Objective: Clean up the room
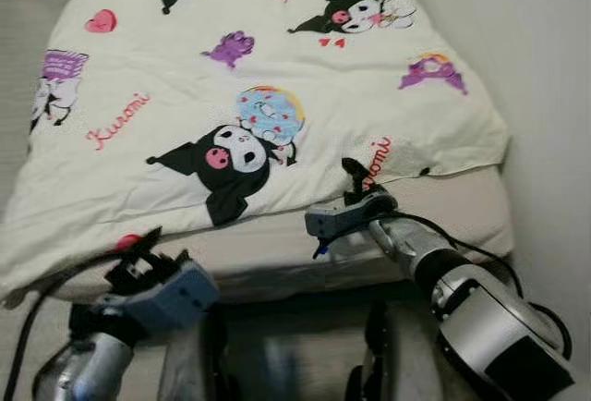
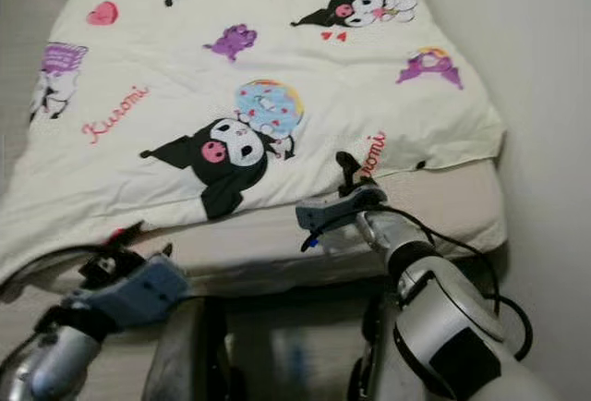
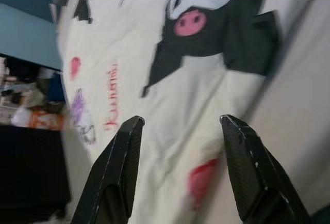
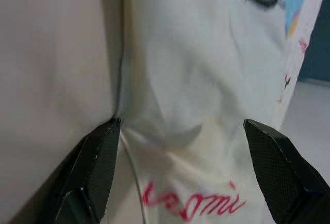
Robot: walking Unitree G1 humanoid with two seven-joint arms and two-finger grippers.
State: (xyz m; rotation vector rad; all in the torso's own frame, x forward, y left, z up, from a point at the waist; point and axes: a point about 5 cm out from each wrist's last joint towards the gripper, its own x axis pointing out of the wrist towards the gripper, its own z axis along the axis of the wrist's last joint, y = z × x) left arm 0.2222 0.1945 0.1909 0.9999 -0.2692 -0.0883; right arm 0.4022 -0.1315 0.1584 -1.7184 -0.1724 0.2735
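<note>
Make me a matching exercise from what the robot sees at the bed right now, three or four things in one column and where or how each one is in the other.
Things:
1. left gripper
2. right gripper
3. blanket
4. mattress

Places or states:
A. bare strip along the bed's near edge
B. jaws open at the blanket's near left edge
C. spread flat, printed with cartoon figures
D. jaws open at the blanket's hem by red lettering

Pairs: 1-B, 2-D, 3-C, 4-A
</note>
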